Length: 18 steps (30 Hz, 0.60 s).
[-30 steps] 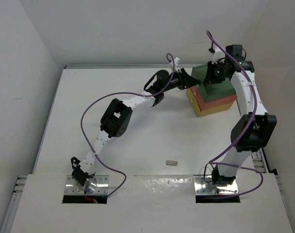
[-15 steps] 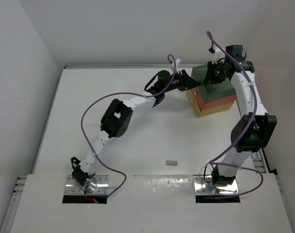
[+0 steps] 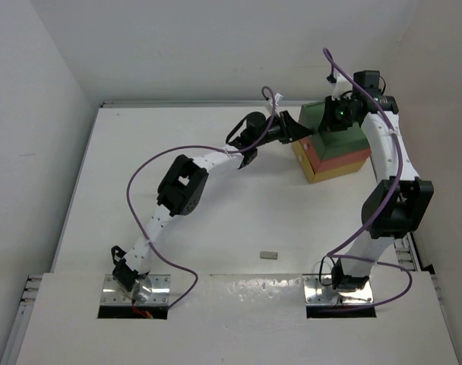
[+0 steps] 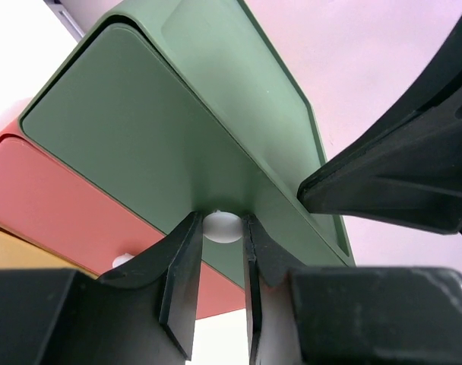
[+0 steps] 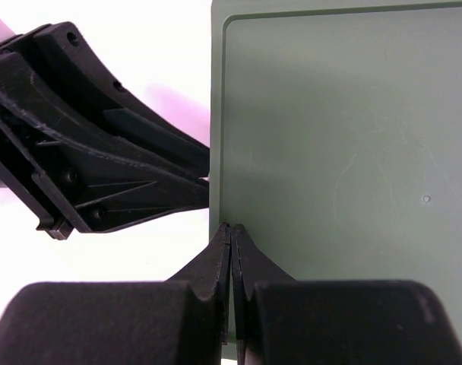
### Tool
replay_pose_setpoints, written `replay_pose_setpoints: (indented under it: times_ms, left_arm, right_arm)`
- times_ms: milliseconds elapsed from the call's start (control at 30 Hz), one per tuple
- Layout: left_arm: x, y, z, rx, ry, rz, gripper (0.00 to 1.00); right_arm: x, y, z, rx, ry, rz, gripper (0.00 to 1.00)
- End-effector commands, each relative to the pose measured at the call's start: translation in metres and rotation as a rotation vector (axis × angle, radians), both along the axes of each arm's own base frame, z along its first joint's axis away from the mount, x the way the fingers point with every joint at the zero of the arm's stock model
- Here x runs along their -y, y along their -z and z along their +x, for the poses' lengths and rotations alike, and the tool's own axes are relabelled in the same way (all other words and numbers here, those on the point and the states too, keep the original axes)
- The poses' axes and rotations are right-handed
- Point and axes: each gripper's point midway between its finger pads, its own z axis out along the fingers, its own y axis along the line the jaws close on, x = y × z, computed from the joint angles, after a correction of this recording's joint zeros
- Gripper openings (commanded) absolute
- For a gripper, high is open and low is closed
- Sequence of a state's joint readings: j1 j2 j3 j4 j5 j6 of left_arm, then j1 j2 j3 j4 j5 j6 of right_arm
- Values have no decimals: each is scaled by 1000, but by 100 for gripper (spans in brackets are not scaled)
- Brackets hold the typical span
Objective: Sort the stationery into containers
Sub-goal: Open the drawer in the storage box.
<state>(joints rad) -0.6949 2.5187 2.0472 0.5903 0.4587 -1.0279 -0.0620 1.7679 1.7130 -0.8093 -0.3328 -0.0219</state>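
Movement over the last second was slight: the left jaws had edged in and pinched the small round white knob (image 4: 222, 226) of the smooth, matte green drawer (image 3: 349, 141), ready for a pull. The right jaws, fully closed and empty, pressed on its flat top. A grey eraser (image 3: 269, 255) lay unsorted on the bench (image 3: 140, 152), well apart.

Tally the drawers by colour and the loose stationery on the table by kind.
Green drawer: 1
Coral-red drawer: 1
Yellow drawer: 1
Grey eraser block: 1
Total: 4
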Motion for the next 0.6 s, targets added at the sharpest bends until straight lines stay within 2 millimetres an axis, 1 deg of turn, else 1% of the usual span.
replay_pose_setpoints:
  times_ms: [0, 33, 67, 100, 133, 167, 200, 233, 267, 300, 333, 367, 533, 567]
  left_arm:
    - [-4, -28, -15, 56, 21, -28, 12]
    - [-10, -18, -15, 40, 15, -9, 11]
    - [-13, -17, -15, 42, 9, -6, 9]
    - [-18, -21, -14, 59, 6, -1, 8]
    - [-22, -15, -14, 53, 7, 13, 7]
    - [-24, -12, -16, 51, 10, 21, 6]
    - [-27, -17, -18, 63, 10, 23, 6]
    - [-32, -16, -18, 61, 7, 28, 5]
    - [-35, -6, -21, 47, 13, 44, 5]
    - [-38, -11, -23, 57, 14, 41, 4]
    - [-41, -3, -25, 43, 18, 53, 4]
    - [-44, -8, -27, 49, 16, 51, 4]
    - [-66, 1, -28, 27, 4, 75, 4]
    - [-73, 5, -28, 19, 0, 91, 4]
  right_arm:
    - [-9, 12, -13, -61, -19, 16, 0]
    - [-8, 11, -12, -59, -18, 15, 0]
    - [-8, 12, -12, -61, -17, 16, 0]
    - [-7, 12, -11, -62, -13, 15, 0]
    - [-6, 12, -10, -62, -11, 15, 0]
    - [-6, 12, -10, -60, -10, 14, 0]
    - [-5, 12, -9, -61, -6, 16, 0]
    - [-3, 12, -9, -61, -3, 12, 0]
    - [-2, 11, -8, -58, 0, 11, 0]
    - [-2, 11, -8, -58, 3, 11, 0]
    - [0, 10, -7, -55, 6, 9, 1]
    - [1, 10, -6, -53, 8, 8, 1]
    - [7, 11, -5, -55, 22, 4, 1]
    - [9, 12, -6, -56, 26, 3, 1]
